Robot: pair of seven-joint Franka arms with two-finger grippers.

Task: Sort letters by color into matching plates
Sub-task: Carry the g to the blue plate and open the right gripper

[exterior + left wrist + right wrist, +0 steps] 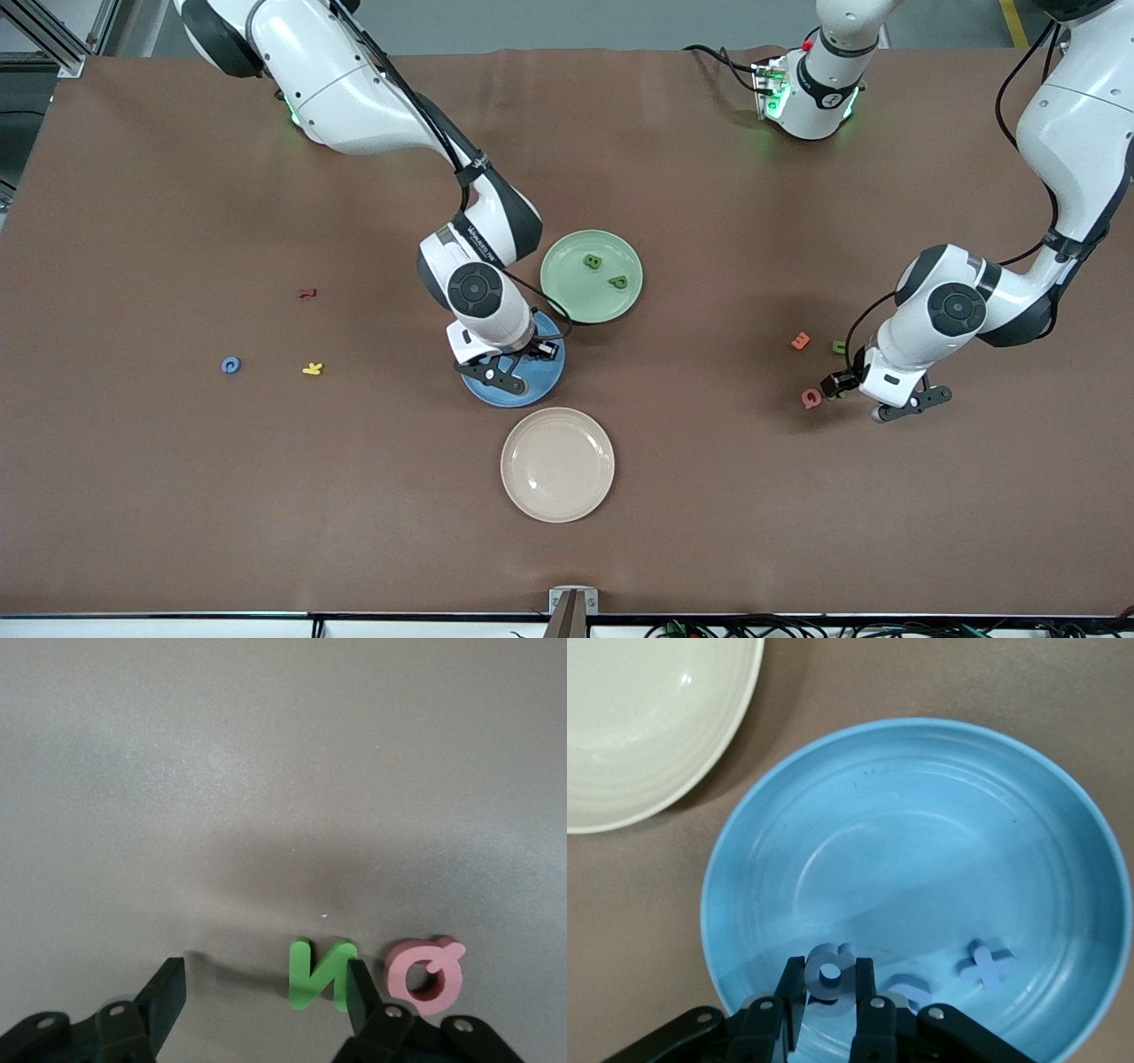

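The cream round plate (557,464) lies nearest the front edge of the brown table (177,496). Over the blue shallow plate (545,383), the right gripper (829,992) pinches a blue foam letter (827,973); two more blue letters (983,964) lie inside. Toward the left arm's end, the left gripper (264,992) hangs wide open around a green foam letter (319,973), beside a pink one (423,976). Farther back, the pale green plate (567,292) holds two green letters (593,261).

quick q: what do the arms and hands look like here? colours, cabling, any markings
Both arms have glossy white shells with dark grey-black joint bands and round dark caps at the wrist. Black cables run along the outside of each arm. The right arm carries small dark lettering near its wrist, too small to read. The left hand and right hand have black two-finger ends. Green lights glow at the bases.
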